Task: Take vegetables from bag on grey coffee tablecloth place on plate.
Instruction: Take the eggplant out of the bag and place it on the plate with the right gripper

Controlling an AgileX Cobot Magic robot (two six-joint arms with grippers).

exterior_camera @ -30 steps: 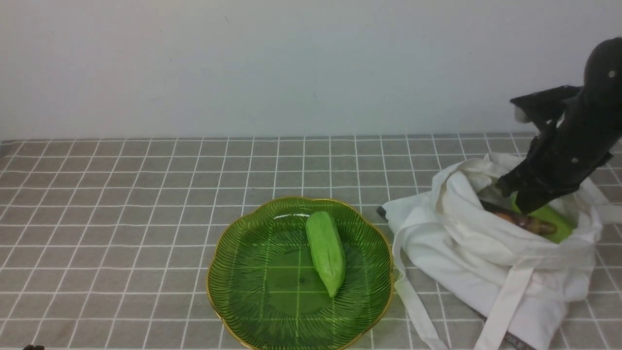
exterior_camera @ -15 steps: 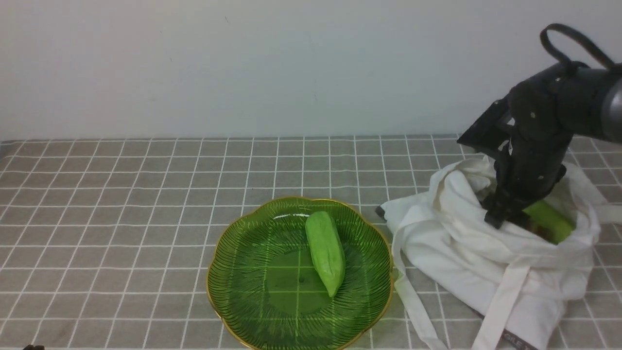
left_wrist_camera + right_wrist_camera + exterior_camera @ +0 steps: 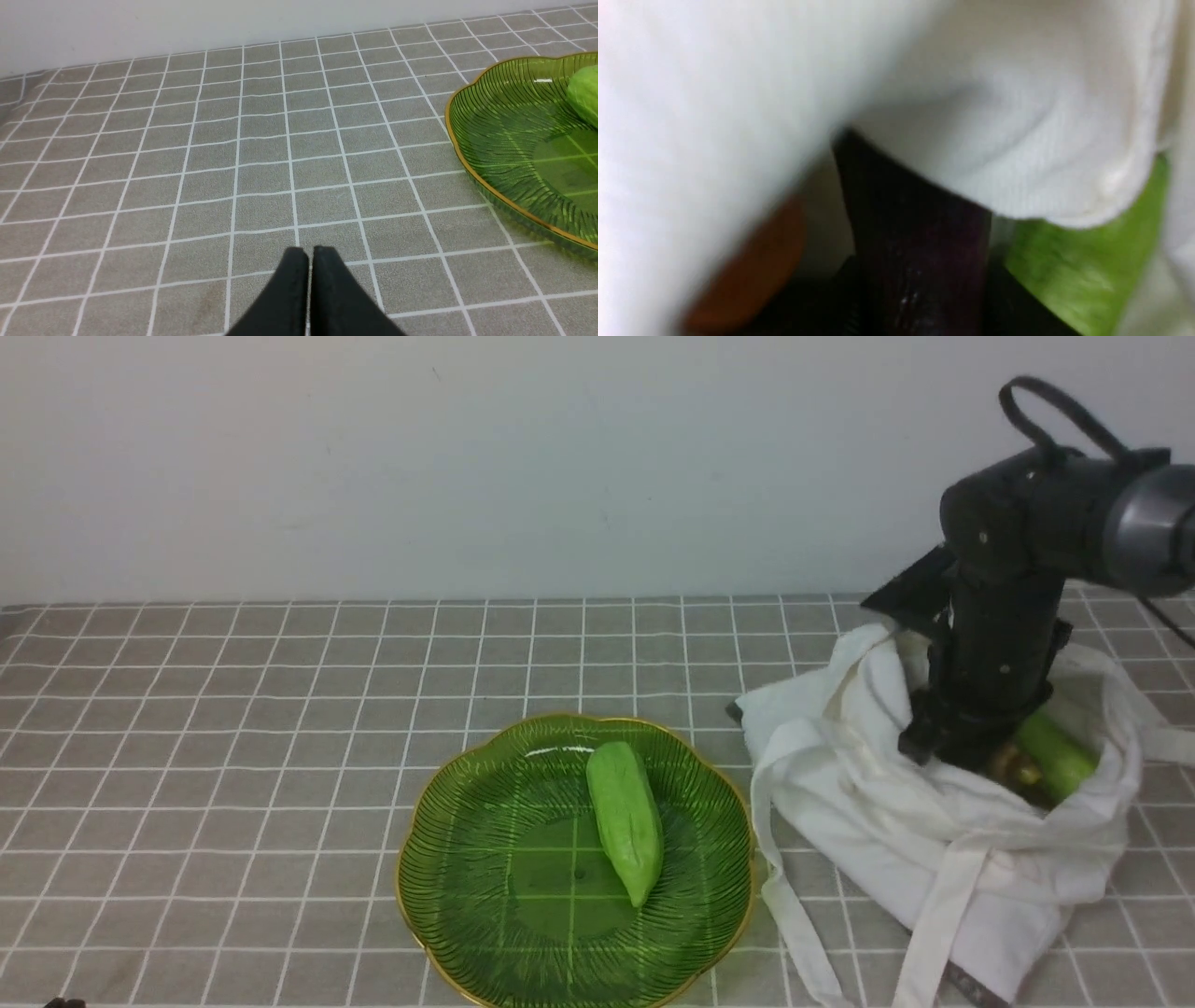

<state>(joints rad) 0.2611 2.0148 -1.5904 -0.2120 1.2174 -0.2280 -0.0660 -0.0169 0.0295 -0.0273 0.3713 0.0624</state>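
Right arm: reaches in over the bag for you, its forearm sloping down from the right, its wrist pitched steeply into the mouth.
Right gripper: you have its fingers on both sides of the eggplant — whether they grip it, you cannot tell.
Eggplant: inside the bag, beside a green gourd.
Left gripper: your fingertips are together, nothing between them, above the tablecloth.
Plate: holds one gourd.

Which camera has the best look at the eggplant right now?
Right wrist: the dark eggplant fills the middle, between the right pincer's fingers. Front shows only its brownish end past the arm, in the bag. Left wrist doesn't show it.
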